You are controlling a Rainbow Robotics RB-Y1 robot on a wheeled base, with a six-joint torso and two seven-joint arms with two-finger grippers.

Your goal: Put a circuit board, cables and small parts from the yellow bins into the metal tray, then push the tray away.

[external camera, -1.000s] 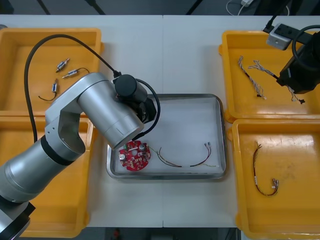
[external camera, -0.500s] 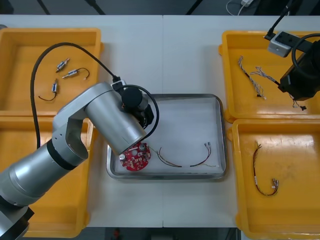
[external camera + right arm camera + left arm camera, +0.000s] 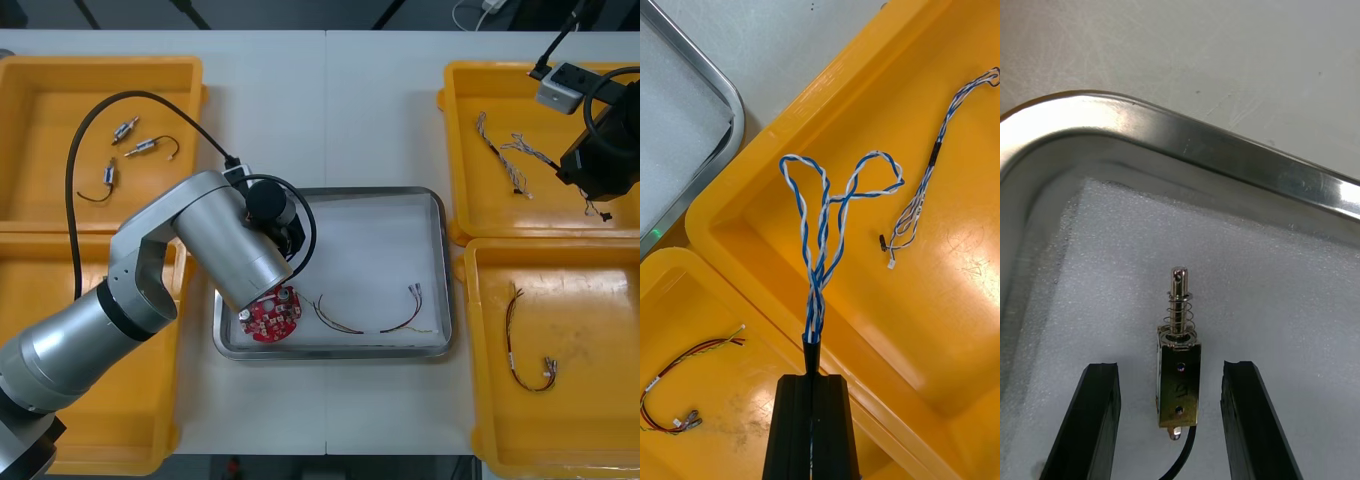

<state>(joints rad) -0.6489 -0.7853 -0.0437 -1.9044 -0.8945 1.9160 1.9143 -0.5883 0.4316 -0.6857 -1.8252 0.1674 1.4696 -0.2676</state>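
Straddling small metal part, left gripper, tray corner

Robot lab w/ yellow bins, metal tray, light table

1. A light table carries everything; its bare surface is scuffed with fine scratches.
2. A thin seam runs straight across the table from the far edge towards the near edge, about midway between the sides.
3. Beyond the far edge lies a dark floor.
4. A white cord lies on that floor past the far right corner.
5. Two dark slanted struts cross the floor past the far left corner.
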